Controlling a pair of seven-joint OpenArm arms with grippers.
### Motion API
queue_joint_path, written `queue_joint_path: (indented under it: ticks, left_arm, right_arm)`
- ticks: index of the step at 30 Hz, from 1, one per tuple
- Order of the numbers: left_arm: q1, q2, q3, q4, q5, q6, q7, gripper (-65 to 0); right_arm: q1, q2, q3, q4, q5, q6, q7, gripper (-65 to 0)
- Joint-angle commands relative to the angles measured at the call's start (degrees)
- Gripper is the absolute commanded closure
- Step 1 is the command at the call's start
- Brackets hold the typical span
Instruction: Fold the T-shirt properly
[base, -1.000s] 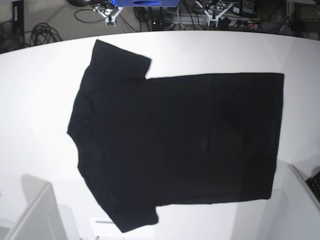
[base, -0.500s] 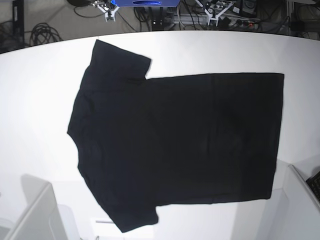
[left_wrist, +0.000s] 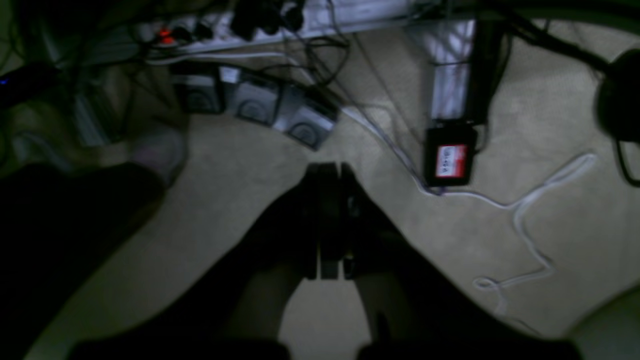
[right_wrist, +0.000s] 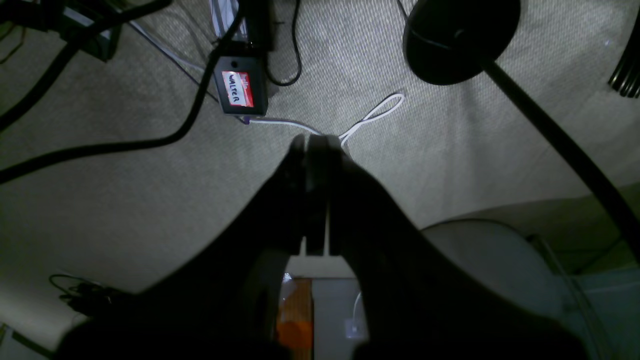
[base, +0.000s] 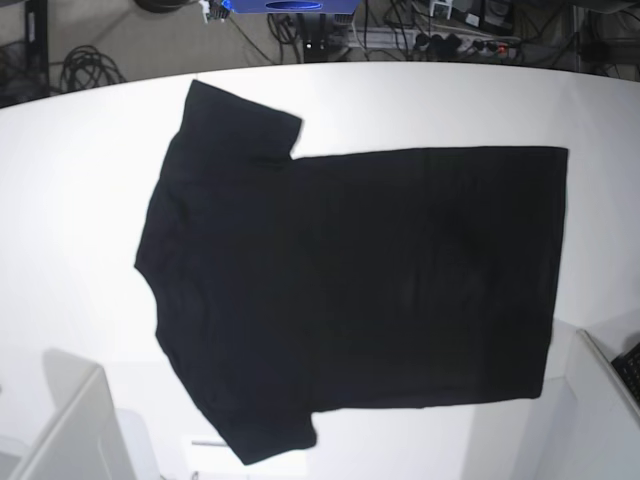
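The T-shirt (base: 350, 290) lies flat, plain black side up, on the white table (base: 80, 200); sleeves at the base view's left. Left pincer (left_wrist: 327, 172) and right pincer (right_wrist: 315, 142) are both pressed together, empty, above carpeted floor (right_wrist: 125, 200).

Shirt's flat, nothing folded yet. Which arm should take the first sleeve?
Probably right: the large black cloth T-shirt's sleeves lie toward its side of the white table. Both the right gripper and left gripper are shut over carpet.

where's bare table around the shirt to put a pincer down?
The black T-shirt lies flat, covering mid-table. Free: a wide strip of white table on the collar side, image left, and a band along the far edge above the shirt's body, right of the upper sleeve. Tight: the near edge, hemmed in by grey bins at both corners.
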Motion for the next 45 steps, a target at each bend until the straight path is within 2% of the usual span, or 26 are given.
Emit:
queue_joint_path:
  ticks: [1, 5, 10, 22, 29, 35, 37, 39, 41, 45]
  left_arm:
    - [2.25, -0.30, -0.14, 2.02, -0.03, 0.12, -0.58, 0.0]
    - [7.88, -1.09, -5.33, 10.81, -0.03, 0.12, -0.58, 0.0]
    - [13.77, -1.09, -11.75, 22.50, -0.03, 0.03, -0.41, 0.0]
    - [28.10, -1.53, -13.33, 51.60, -0.03, 0.03, -0.14, 0.0]
    - [33.73, -1.45, -13.33, 66.11, -0.12, 0.03, -0.05, 0.0]
    - [33.90, -1.27, -15.18, 72.70, -0.12, 0.30, 0.03, 0.0]
    - [33.11, -1.18, -16.06, 74.02, -0.65, 0.39, -0.32, 0.0]
    - [32.06, -1.18, -17.73, 74.20, -4.69, 0.39, -0.49, 0.0]
    - [30.91, -1.36, -19.92, 74.20, -12.16, 0.39, -0.41, 0.0]
    - [29.95, -1.53, -23.97, 74.11, -22.63, 0.03, -0.05, 0.0]
  right_arm:
    - [-1.59, 0.19, 0.21, 2.27, 0.01, -0.21, -0.41, 0.0]
    - [-6.33, 0.19, 0.92, 12.38, 0.01, -0.21, -4.37, 0.0]
    - [-11.96, -0.07, 7.07, 26.18, 0.01, -0.21, -9.47, 0.0]
    - [-22.07, -0.16, 15.95, 61.43, 0.01, -0.21, -22.83, 0.0]
    - [-22.42, -0.25, 20.08, 77.34, 0.01, -0.21, -29.34, 0.0]
    - [-18.91, -0.34, 19.99, 84.99, 0.45, -0.21, -29.34, 0.0]
    - [-16.53, -1.48, 20.34, 84.99, 4.23, -0.03, -29.60, 0.0]
    - [-15.74, -2.09, 20.43, 84.99, 9.77, 1.64, -29.60, 0.0]
    - [-15.39, -2.09, 20.34, 84.99, 15.84, 6.39, -29.60, 0.0]
    - [-14.95, -2.09, 20.43, 84.99, 21.73, 13.33, -29.60, 0.0]
